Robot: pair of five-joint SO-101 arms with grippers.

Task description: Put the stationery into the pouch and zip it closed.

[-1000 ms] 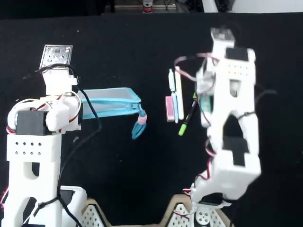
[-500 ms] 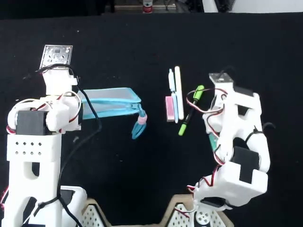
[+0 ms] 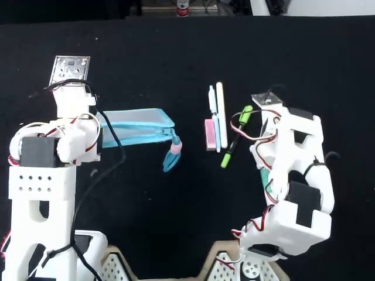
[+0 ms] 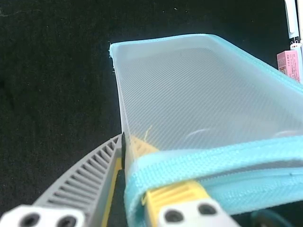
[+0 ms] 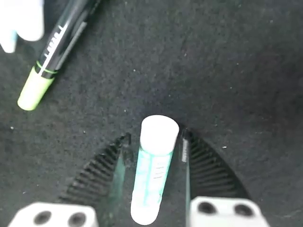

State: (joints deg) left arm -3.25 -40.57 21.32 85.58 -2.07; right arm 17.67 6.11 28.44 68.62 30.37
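Pouch [image 3: 137,126] was held up above the black worktop [image 3: 176,58], one short end clamped in the left gripper [image 4: 127,151], whose jaws were closed tight on the teal edge band. The zip pull [image 3: 173,153] trailed off the opposite end. The left arm stood upright over its base, wrist bent down to hold that end in place.

The step in hand looked like the first loading. The right gripper [image 5: 155,142] had its jaws part open around a white-capped teal tube [image 5: 151,179], lying lengthwise between them. That arm was folded back over its own base, well apart from the pouch, gripper pointing down at the worktop.

Between the pouch and the right arm, the rest of the stationery waited on the worktop — two pens [image 3: 221,114] side by side, a pink eraser [image 3: 210,143] touching them, and a green marker [image 3: 234,139] on their far side from the pouch.

Next, probably, the tube must be carried across to the pouch and fed in along the zip edge — how far that mouth gaped could not be told, so the tip would need to find the slit while the left gripper held the fabric taut.
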